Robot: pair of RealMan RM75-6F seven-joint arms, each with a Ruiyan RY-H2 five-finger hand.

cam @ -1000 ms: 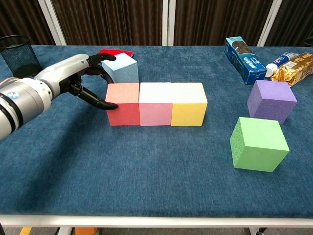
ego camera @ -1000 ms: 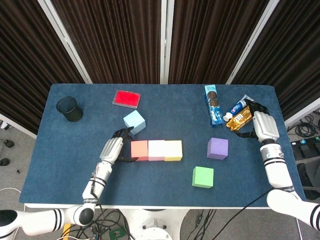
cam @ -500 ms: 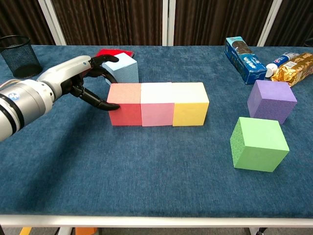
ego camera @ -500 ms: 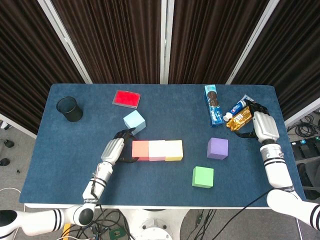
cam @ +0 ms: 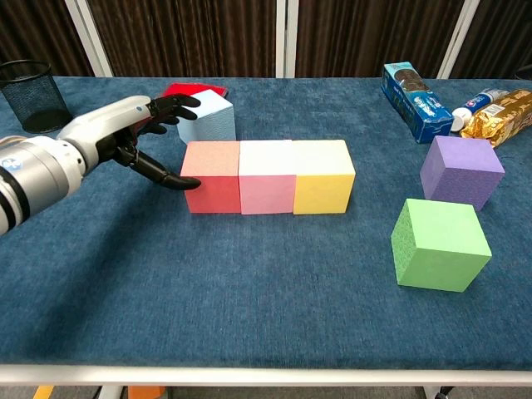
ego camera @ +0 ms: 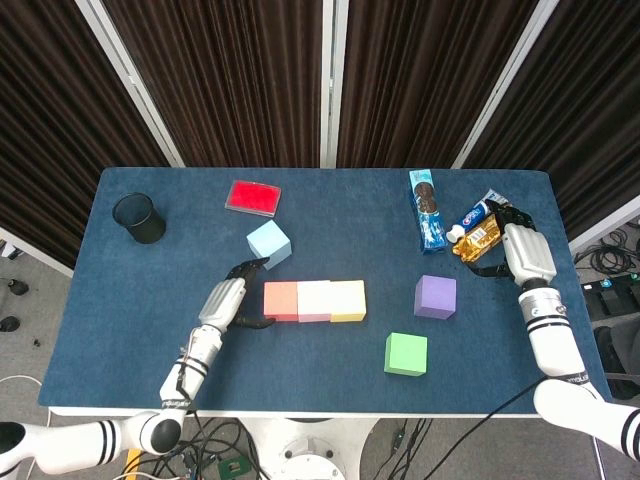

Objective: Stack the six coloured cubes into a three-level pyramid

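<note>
left hand [cam: 137,137] open, fingertip on red cube [cam: 211,175]; right hand [ego camera: 525,250] state unclear; labels unreadable

silver-shelled left hand [cam: 125,137], black fingers [cam: 162,177]; white arms, black bands.

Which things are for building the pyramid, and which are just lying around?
For the pyramid: red cube, pink cube, yellow cube, light blue cube, purple cube, green cube.

Lying around: black mesh cup, red box, biscuit packet, gold snack bag, tube.
</note>
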